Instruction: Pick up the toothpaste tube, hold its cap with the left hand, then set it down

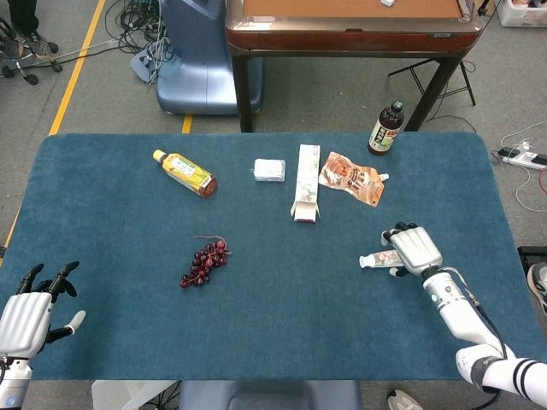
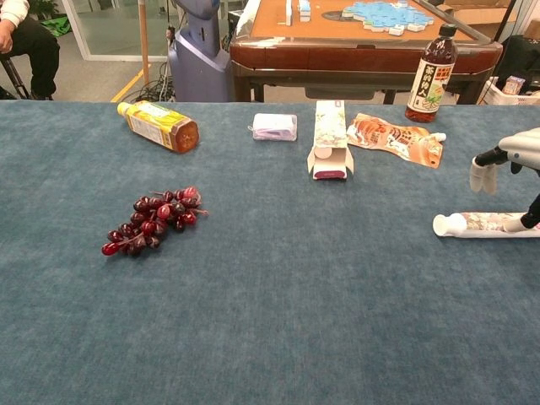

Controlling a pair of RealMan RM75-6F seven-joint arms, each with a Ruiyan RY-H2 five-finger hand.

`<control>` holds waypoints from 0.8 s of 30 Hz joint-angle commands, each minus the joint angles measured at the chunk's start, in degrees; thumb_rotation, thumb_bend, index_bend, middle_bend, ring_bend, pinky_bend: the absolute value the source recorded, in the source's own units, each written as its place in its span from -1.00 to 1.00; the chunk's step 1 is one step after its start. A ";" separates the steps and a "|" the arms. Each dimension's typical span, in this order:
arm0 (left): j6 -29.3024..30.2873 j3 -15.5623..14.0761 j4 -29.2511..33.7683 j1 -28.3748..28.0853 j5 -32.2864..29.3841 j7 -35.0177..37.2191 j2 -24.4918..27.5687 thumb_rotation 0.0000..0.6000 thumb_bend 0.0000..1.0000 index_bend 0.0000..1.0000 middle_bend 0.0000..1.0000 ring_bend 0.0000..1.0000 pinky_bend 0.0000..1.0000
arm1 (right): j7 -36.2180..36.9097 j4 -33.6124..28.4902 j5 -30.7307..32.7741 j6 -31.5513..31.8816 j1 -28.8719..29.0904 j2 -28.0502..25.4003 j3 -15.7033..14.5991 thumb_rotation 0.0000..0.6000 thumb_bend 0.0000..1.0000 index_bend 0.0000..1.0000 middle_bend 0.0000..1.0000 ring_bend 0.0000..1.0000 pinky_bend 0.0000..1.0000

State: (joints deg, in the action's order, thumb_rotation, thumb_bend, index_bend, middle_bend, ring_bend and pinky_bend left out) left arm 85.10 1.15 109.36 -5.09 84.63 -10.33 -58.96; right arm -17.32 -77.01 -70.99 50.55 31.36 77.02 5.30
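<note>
The white toothpaste tube (image 2: 483, 224) lies flat on the blue table (image 1: 273, 342) at the right, its cap (image 2: 442, 224) pointing left. My right hand (image 1: 414, 248) hovers directly over the tube's body, fingers (image 2: 479, 175) spread above the far side and the thumb down at the near side, close to or touching the tube. The tube still rests on the cloth. In the head view only the tube's cap end (image 1: 374, 260) shows past the hand. My left hand (image 1: 27, 309) hangs open at the table's near left corner, holding nothing.
A bunch of dark grapes (image 1: 204, 261) lies left of centre. Along the back are a yellow bottle (image 1: 184, 172), a white packet (image 1: 269, 170), an open carton (image 1: 306, 194), an orange pouch (image 1: 352, 178) and a dark tea bottle (image 1: 385, 128). A wooden table (image 1: 350, 30) stands behind.
</note>
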 commanded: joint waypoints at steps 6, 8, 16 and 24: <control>0.17 -0.07 0.16 0.33 -0.02 0.26 0.25 1.00 -0.56 -0.73 -0.07 -0.24 -0.91 | 2.70 5.59 -0.09 -1.78 1.00 4.06 -0.67 1.00 -0.65 -0.23 -0.17 -0.56 -0.43; 0.23 -0.07 0.19 0.45 -0.09 0.27 0.33 1.00 -0.56 -0.73 -0.07 -0.24 -0.91 | 3.36 6.54 -0.21 -2.08 1.20 4.52 -0.69 1.00 -0.62 -0.23 -0.17 -0.56 -0.43; 0.16 -0.08 0.35 0.67 -0.35 0.09 0.33 1.00 -0.56 -0.73 -0.08 -0.24 -0.91 | 4.79 9.01 -0.14 -3.72 2.02 5.59 -0.85 1.00 -0.58 -0.23 -0.17 -0.56 -0.43; 0.05 0.05 0.35 0.81 -0.78 0.19 0.41 1.00 -0.56 -0.73 -0.08 -0.24 -0.91 | 5.48 10.09 0.15 -4.79 2.36 5.87 -1.10 1.00 -0.51 -0.22 -0.12 -0.52 -0.43</control>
State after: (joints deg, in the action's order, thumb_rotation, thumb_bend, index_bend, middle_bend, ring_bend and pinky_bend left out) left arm 85.14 1.20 109.71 -4.28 83.84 -10.14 -58.55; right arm -11.86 -66.95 -70.86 45.77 33.70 82.91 4.21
